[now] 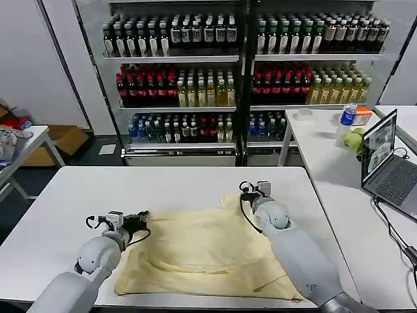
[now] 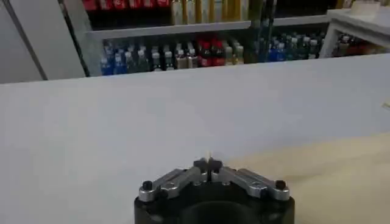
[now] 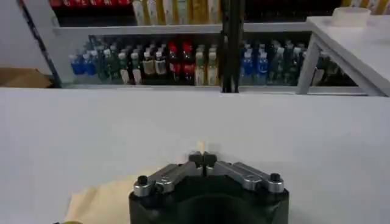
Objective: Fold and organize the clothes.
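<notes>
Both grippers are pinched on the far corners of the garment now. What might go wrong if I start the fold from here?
1. In both wrist views the left gripper and right gripper each pinch just a sliver of the cream garment, so a corner may slip out mid-lift.
2. The garment lies wrinkled and skewed on the table; folding now may lock in creases.
3. Its near edge sits close to the table's front edge, so dragging it toward the robot might pull it off.
</notes>
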Available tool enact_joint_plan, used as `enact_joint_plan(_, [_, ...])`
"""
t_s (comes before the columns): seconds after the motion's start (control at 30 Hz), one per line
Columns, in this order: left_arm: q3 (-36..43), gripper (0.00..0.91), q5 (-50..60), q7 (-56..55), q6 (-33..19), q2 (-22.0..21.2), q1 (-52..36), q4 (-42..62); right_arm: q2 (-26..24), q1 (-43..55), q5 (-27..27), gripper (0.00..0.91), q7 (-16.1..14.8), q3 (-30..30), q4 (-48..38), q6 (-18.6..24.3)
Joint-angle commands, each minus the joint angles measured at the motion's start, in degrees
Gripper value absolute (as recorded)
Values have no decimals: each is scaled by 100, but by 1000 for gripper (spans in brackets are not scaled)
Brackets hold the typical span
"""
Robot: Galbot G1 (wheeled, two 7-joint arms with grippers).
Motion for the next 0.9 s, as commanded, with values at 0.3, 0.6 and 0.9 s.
enact_joint_plan(0.3, [-559, 10, -211, -24, -32, 134, 378, -763, -502, -796, -17, 0, 101, 333, 1779, 65])
enact_joint_plan(0.6, [-997, 10, -334, -8, 17, 219, 1026, -1377, -848, -1671, 41, 0, 192, 840, 3049, -133])
enact_joint_plan(0.9, [-1304, 10, -371, 22, 33, 283, 1612, -1882, -1300, -2629, 215, 0, 258, 1400, 3985, -213])
